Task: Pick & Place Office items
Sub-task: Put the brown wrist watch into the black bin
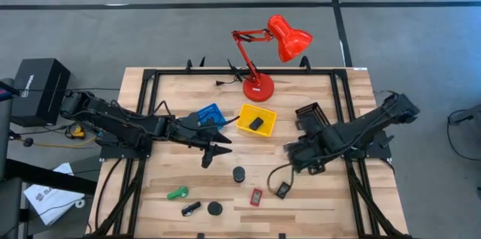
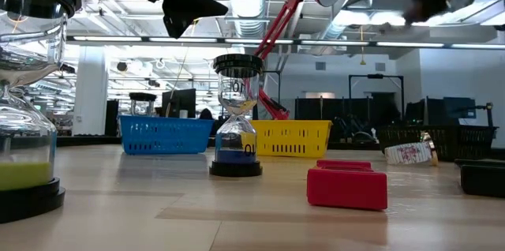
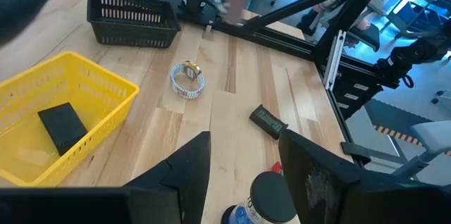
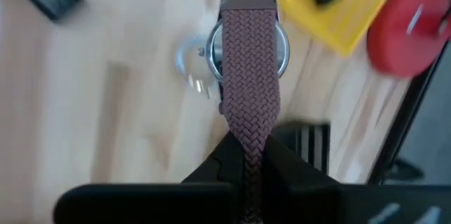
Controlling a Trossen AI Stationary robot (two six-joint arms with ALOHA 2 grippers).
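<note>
right gripper [image 4: 246, 155] pinched on brown braided-strap wristwatch [image 4: 248, 62], held up over bare wood between yellow plastic tray [image 1: 256, 119] and black wire basket [image 1: 311, 113]. strap grabbed by one end only, so watch could swing or slide out if arm jerks, probably.

left gripper [image 3: 243, 155] partly open, holding nothing, hovering mid-table over black-capped hourglass timer [image 1: 238, 173]. small black block [image 3: 62, 127] sits in yellow tray. rest scattered near front edge: green clip [image 1: 177, 192], red rectangle [image 1: 255, 197], black disc [image 1: 215, 208].
</note>
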